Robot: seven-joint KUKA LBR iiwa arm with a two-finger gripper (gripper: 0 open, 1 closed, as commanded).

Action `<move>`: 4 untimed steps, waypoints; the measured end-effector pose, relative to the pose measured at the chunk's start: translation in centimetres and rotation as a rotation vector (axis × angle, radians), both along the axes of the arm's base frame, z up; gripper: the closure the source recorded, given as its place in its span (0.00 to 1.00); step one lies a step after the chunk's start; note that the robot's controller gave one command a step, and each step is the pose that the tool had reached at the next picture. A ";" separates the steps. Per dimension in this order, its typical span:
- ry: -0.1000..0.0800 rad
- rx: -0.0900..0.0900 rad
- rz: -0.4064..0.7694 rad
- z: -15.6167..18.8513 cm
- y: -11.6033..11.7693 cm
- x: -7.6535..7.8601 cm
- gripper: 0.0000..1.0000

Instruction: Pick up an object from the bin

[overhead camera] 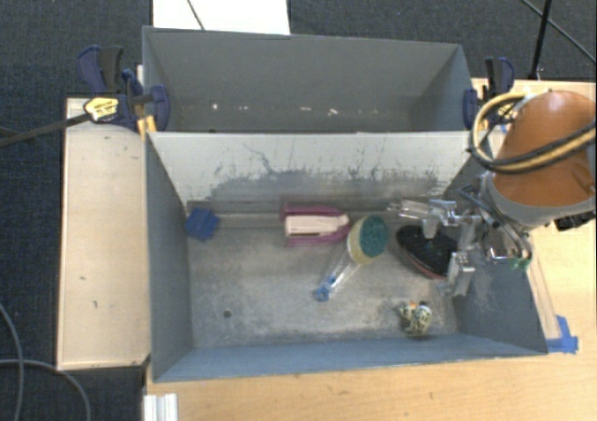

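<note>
Camera view: the gripper (437, 247) stands spread wide, one finger on either side of a dark oval thing with a red rim (422, 253), apparently so that it can close on it; nothing is clamped yet. A yellow-and-teal disc (367, 239) lies just left of the oval thing and may crowd a finger. A speckled ball (416, 317) lies near, below it. A pink block (315, 224) and a blue-tipped tube (332, 279) lie farther left.

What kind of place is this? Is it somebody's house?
Probably a robot lab or workshop, not a house. A robot arm with a gripper reaches into a grey metal bin, and the bin holds mixed small things, like a blue block and a speckled ball.
</note>
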State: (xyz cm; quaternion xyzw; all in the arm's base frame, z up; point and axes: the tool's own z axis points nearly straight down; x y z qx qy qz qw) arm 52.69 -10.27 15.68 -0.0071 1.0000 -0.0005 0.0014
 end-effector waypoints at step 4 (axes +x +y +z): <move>-0.008 -0.005 0.742 12.0 4.6 -2.3 1.00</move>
